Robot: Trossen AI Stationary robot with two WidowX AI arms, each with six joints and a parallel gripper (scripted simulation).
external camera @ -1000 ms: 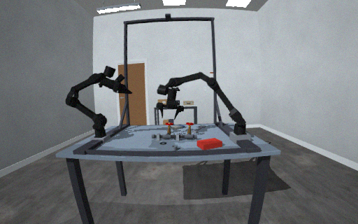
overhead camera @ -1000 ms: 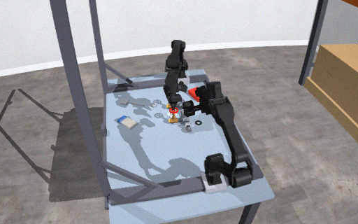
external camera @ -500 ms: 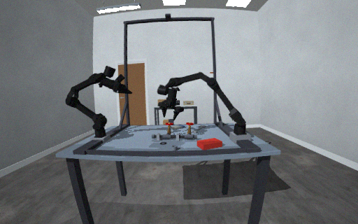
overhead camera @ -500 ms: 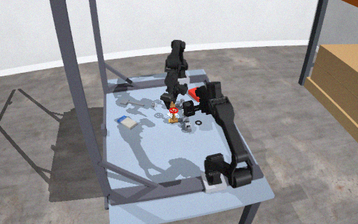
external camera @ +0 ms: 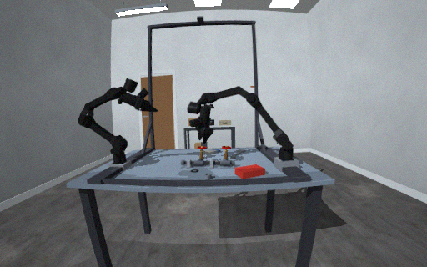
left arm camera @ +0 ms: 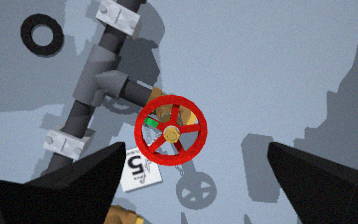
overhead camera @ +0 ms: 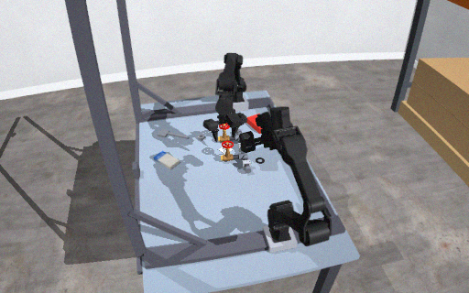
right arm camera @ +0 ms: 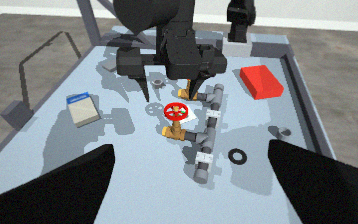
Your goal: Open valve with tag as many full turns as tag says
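The near valve's red handwheel point(overhead camera: 227, 145) point(external camera: 202, 148) point(left arm camera: 145, 111) point(right arm camera: 165, 112) has a green mark on one spoke. A white tag point(left arm camera: 152, 180) point(right arm camera: 188, 119) reading 5 lies beside it; a thin chain runs from the tag under the wheel. The far valve point(overhead camera: 223, 126) point(external camera: 226, 147) point(left arm camera: 122, 215) point(right arm camera: 185, 94) stands along the same grey pipe point(left arm camera: 73, 120) point(external camera: 195, 163). My left gripper point(left arm camera: 197, 149) point(right arm camera: 169, 100) point(external camera: 204, 143) is open above the valves, its fingers either side of the near wheel in its wrist view, touching nothing. My right gripper point(right arm camera: 191, 149) point(external camera: 156, 109) is open, empty and high up.
A black ring point(left arm camera: 27, 36) point(right arm camera: 231, 154) lies beside the pipe. A red box point(external camera: 249, 171) point(right arm camera: 261, 82) and a small grey fitting point(right arm camera: 283, 132) lie on the pipe's far side from the valves. A cream and blue block point(overhead camera: 169, 160) point(right arm camera: 83, 111) lies on the valves' side.
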